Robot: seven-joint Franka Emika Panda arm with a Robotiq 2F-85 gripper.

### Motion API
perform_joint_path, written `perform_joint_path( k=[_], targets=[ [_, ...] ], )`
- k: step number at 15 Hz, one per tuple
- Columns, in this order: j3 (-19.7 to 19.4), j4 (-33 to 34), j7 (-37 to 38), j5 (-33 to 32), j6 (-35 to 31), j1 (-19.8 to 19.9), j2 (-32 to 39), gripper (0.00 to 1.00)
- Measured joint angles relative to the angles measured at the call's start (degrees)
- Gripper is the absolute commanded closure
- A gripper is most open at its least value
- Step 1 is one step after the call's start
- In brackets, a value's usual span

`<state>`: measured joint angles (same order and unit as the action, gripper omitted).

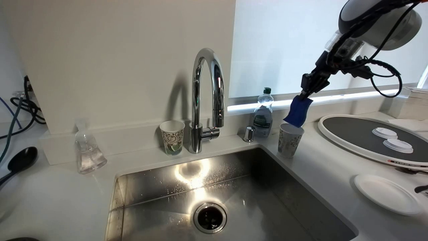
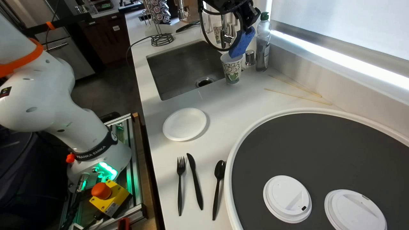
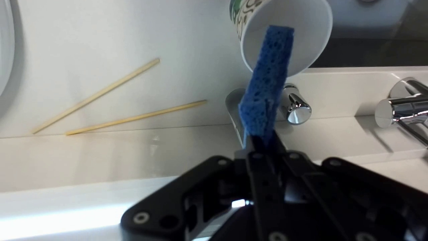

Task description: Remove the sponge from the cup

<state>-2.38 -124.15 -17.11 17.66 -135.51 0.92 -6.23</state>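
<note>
The bright blue sponge (image 1: 298, 111) hangs tilted from my gripper (image 1: 303, 96) at the right rear corner of the sink. It also shows in an exterior view (image 2: 243, 44) and the wrist view (image 3: 267, 73). My gripper is shut on the sponge's upper end; its fingertips (image 3: 262, 142) pinch it in the wrist view. The pale paper cup (image 1: 289, 143) with a printed pattern stands upright right below. In the wrist view the sponge's lower end lies over the opening of the cup (image 3: 311, 33). I cannot tell whether its tip is just above or slightly inside the rim.
A soap bottle (image 1: 262, 117) and a metal knob (image 1: 249, 134) stand beside the cup. The faucet (image 1: 197, 100) and another patterned cup (image 1: 173, 137) are behind the sink (image 1: 267, 194). A round grey board (image 2: 306, 143), plate (image 2: 184, 124) and wooden sticks (image 3: 97, 95) lie on the counter.
</note>
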Motion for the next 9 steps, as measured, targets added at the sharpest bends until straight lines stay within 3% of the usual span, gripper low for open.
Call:
perform_joint_path(
  k=[9],
  targets=[
    [-2.46,2.56,-0.16,1.17,0.0,0.15,-1.17,0.98]
  ],
)
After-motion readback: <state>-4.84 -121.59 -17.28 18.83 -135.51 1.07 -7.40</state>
